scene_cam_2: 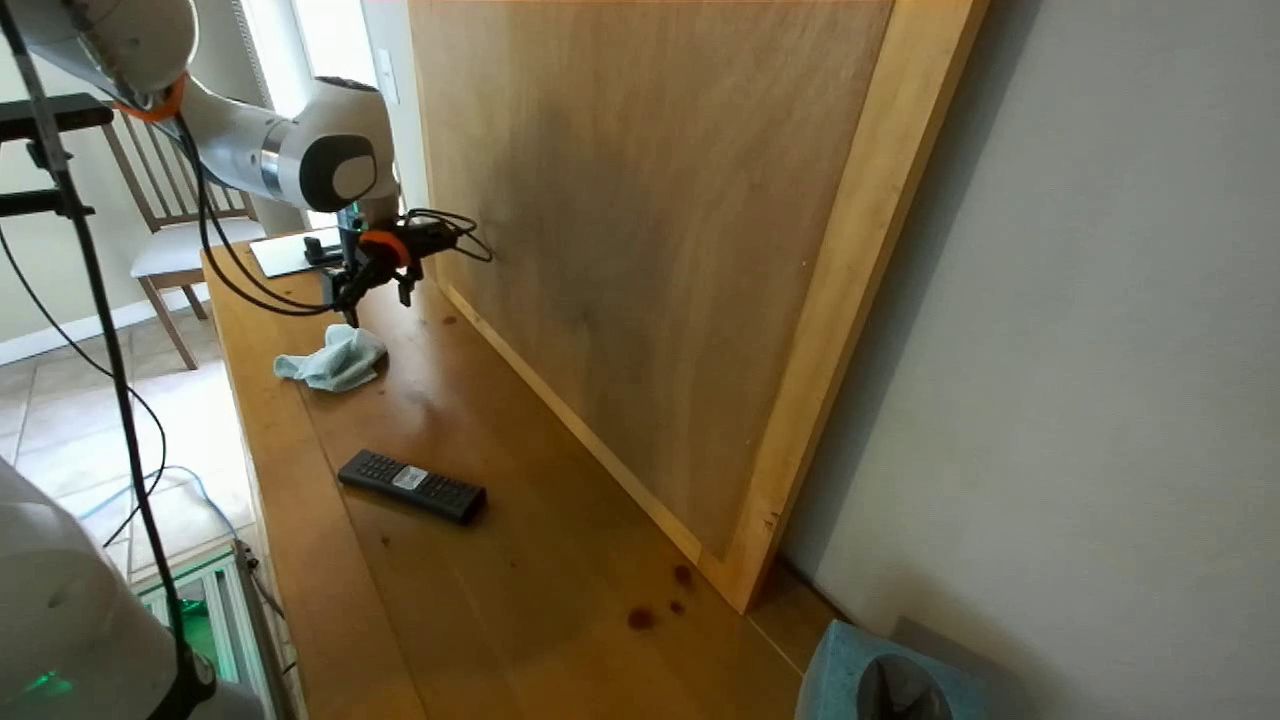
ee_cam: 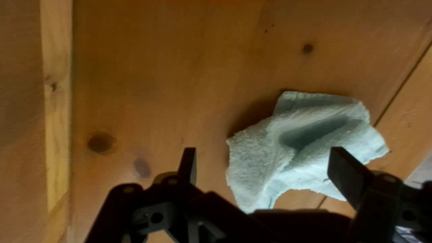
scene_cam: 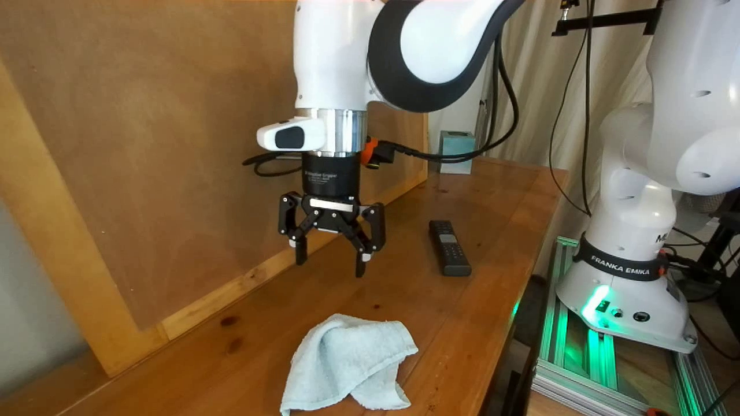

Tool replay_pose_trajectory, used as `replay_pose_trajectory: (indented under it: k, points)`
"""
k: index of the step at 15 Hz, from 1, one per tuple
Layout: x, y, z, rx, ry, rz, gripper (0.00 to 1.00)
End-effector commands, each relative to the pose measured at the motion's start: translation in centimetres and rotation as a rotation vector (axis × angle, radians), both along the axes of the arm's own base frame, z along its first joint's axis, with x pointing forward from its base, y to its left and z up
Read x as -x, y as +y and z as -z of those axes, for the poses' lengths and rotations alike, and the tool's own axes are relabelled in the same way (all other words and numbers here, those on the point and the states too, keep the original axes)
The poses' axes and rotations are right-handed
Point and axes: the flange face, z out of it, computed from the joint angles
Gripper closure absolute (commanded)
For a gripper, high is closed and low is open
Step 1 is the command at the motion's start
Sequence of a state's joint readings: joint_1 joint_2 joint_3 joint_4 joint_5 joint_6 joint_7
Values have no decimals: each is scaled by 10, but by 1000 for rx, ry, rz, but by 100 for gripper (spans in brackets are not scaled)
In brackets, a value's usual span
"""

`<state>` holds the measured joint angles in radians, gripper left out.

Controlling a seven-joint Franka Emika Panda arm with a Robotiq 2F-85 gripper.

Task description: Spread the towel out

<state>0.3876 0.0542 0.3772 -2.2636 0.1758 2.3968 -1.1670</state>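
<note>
Black, angular end effector [scene_cam: 330, 263] hangs, jaws apart, above a crumpled, nubby, pale-blue towel [scene_cam: 350, 361].

Long brown wooden tabletop [scene_cam_2: 520, 590]; upright tan wooden panel [scene_cam_2: 650, 250] in honey-coloured wooden frame [scene_cam_2: 843, 270] along it. Plain grey wall [scene_cam_2: 1120, 350]. Brown slat-backed wooden chair [scene_cam_2: 195, 246] on light tiled floor [scene_cam_2: 195, 415]. Cream pleated curtain [scene_cam: 533, 92]. Bright white opening [scene_cam_2: 335, 35] beyond.

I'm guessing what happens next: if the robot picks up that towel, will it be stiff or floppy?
The towel will probably flop and droop, since it lies in soft, uneven folds. It is likely light, as it looks like a small, thin cloth. If pushed, it would probably bunch up rather than roll, because it lies loosely crumpled on the wooden table.
</note>
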Motion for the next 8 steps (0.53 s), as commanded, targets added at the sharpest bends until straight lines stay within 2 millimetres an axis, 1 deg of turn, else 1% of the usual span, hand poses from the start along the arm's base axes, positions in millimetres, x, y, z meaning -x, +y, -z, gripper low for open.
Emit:
replay_pose_trajectory:
  k: [1, 5, 8]
  points:
    - [16, 7, 10, -94, -100, 149, 0]
    - [43, 17, 24, -181, -147, 343, 0]
    - [65, 24, 31, -216, -94, 488, 0]
